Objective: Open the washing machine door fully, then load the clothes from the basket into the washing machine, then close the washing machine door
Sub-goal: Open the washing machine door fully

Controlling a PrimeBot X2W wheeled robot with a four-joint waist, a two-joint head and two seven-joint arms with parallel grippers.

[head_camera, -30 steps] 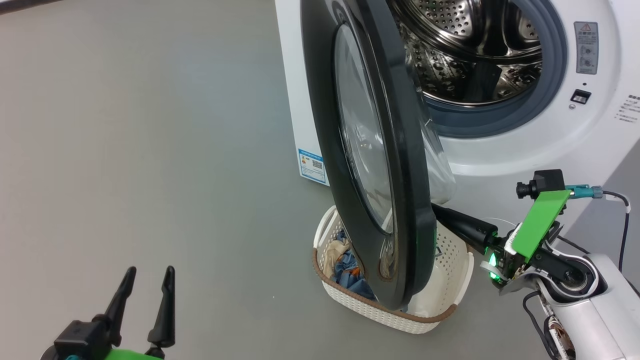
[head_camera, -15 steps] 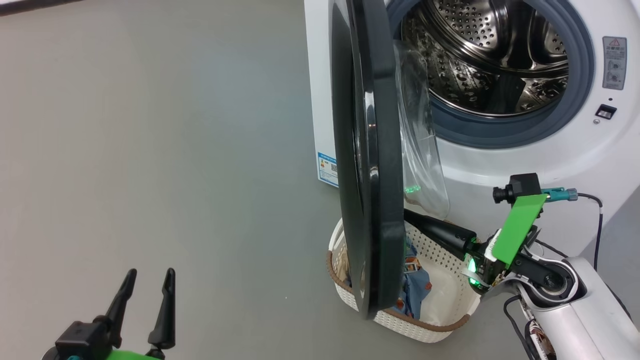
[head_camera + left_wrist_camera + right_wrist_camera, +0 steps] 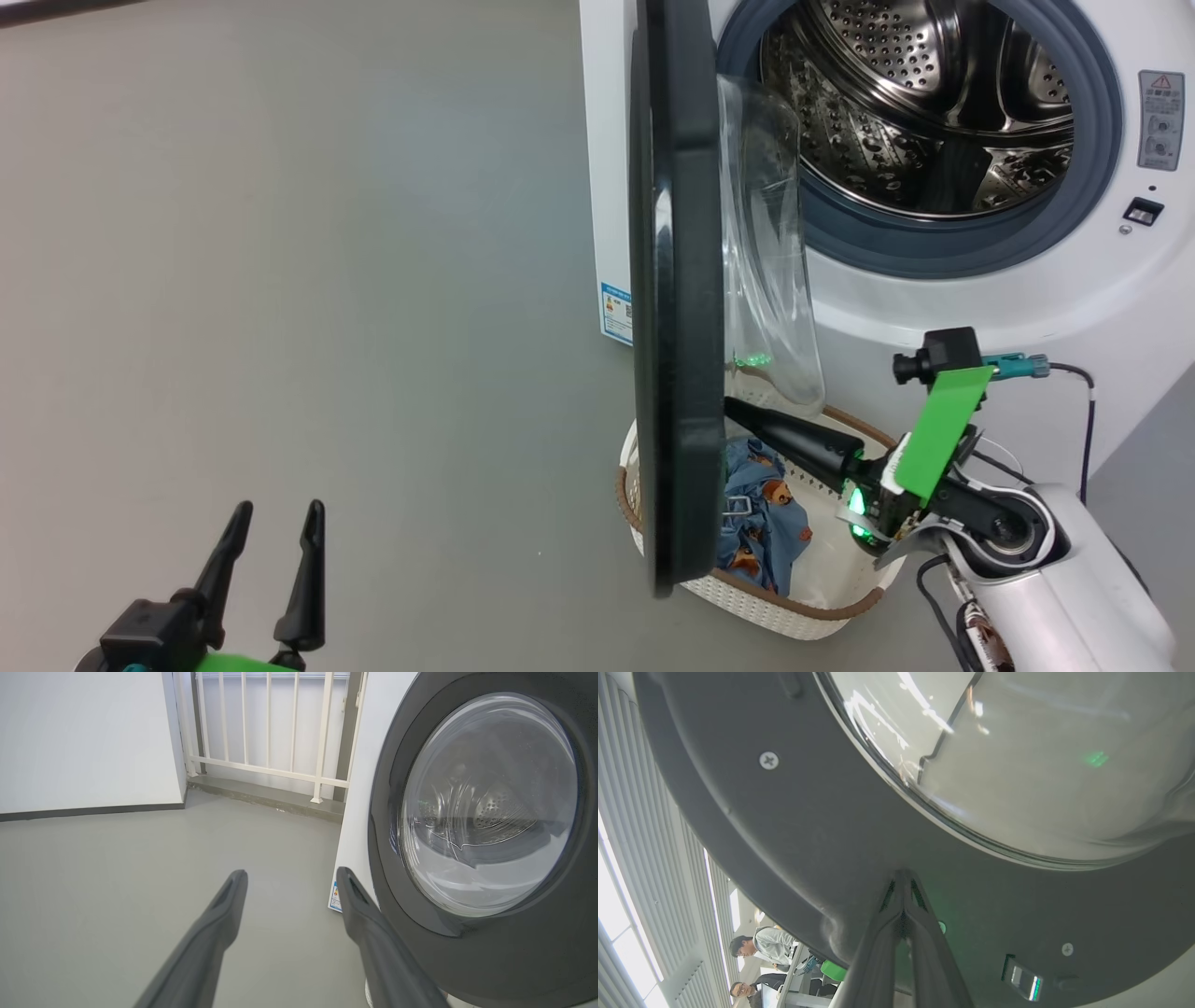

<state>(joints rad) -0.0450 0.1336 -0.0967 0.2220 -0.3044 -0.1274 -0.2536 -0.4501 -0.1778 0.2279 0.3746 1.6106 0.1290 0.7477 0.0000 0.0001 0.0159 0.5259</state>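
Observation:
The washing machine point(image 3: 934, 308) stands with its steel drum point(image 3: 934, 103) exposed. Its black door point(image 3: 677, 280) stands edge-on to my head view, clear glass bowl point(image 3: 766, 252) bulging toward the drum. Below it sits the cream basket point(image 3: 794, 616) with the blue bear-print clothes point(image 3: 761, 527) inside, partly hidden by the door. My right gripper point(image 3: 738, 408) is shut, tips against the door's inner dark rim point(image 3: 784, 835) just below the glass point(image 3: 1041, 765); the right gripper point(image 3: 902, 875) holds nothing. My left gripper point(image 3: 275, 509) hangs open over the floor, and the left gripper point(image 3: 292, 875) faces the door's outer face point(image 3: 467, 961).
Grey floor point(image 3: 327, 280) stretches left of the machine. A white railing point(image 3: 268, 728) and a white wall point(image 3: 84, 742) stand behind it. A cable point(image 3: 1088, 401) loops off my right wrist. Two people point(image 3: 756, 947) sit beyond the door's edge.
The door has swung further open, from angled to edge-on, with my shut right gripper moving left against its inner face. More of the clothes show. The head camera has shifted too.

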